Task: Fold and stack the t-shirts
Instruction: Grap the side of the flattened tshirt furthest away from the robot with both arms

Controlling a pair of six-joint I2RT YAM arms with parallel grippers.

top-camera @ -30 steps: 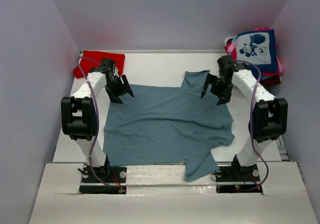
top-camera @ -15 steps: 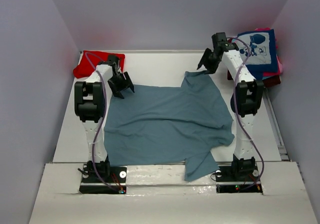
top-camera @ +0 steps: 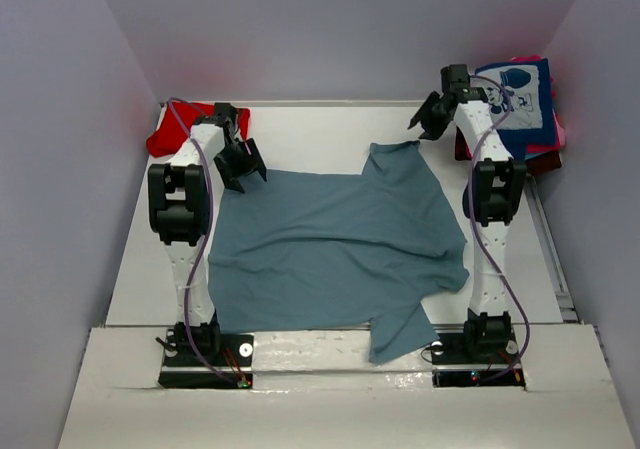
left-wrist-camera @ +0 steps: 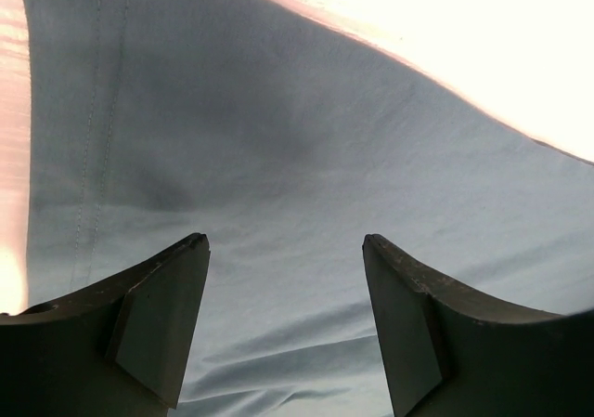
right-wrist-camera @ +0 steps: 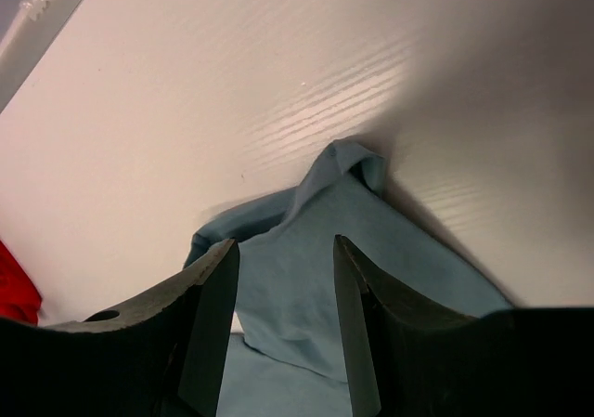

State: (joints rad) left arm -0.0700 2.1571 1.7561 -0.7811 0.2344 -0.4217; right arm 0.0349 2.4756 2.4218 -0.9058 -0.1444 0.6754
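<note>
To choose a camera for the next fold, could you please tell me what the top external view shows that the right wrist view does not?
Only the top external view shows the left tool, the navy mouse-print t-shirt at far right, and the whole spread outline of the grey-blue t-shirt. Only the right wrist view shows the raised crumple at its far corner in detail, past the open right tool. Both show that shirt, the red t-shirt and the white table.

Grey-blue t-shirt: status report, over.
Left gripper open, empty, over far-left edge. Right gripper open, empty, above far-right corner. Grey-blue t-shirt spread out, unfolded. Nothing lying on it.
</note>
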